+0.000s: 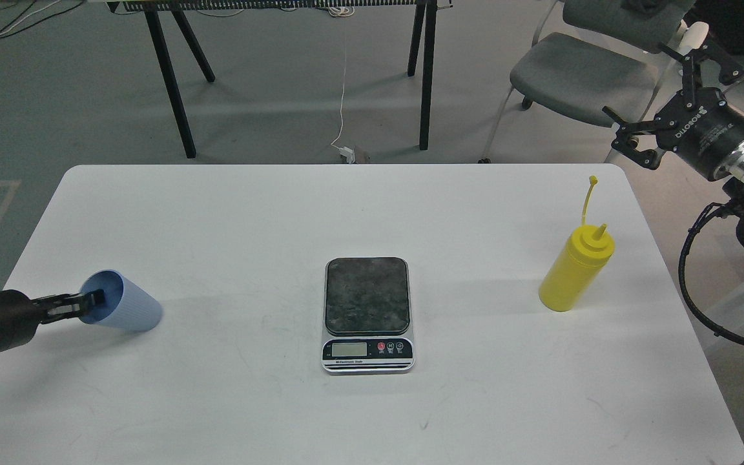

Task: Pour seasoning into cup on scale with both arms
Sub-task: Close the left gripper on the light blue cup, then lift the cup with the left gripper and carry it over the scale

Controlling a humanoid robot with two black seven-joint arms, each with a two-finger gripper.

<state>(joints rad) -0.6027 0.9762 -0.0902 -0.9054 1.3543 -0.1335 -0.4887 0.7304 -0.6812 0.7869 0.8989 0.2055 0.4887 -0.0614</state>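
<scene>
The light-blue ribbed cup [128,310] is tilted near the table's left edge, mouth facing left. My left gripper [91,301] comes in from the left with its fingertips at the cup's rim, one inside the mouth, closed on the rim. The scale [367,303] sits at the table's centre with its dark plate bare. The yellow seasoning bottle [575,274] stands upright at the right, cap strap sticking up. My right gripper [643,81] is open and empty, raised beyond the table's far right corner, apart from the bottle.
The white table [372,213] carries only the three objects. A grey chair [578,71] stands behind the right corner, close to my right gripper. Black trestle legs [172,84] and a white cord [343,84] stand on the floor behind.
</scene>
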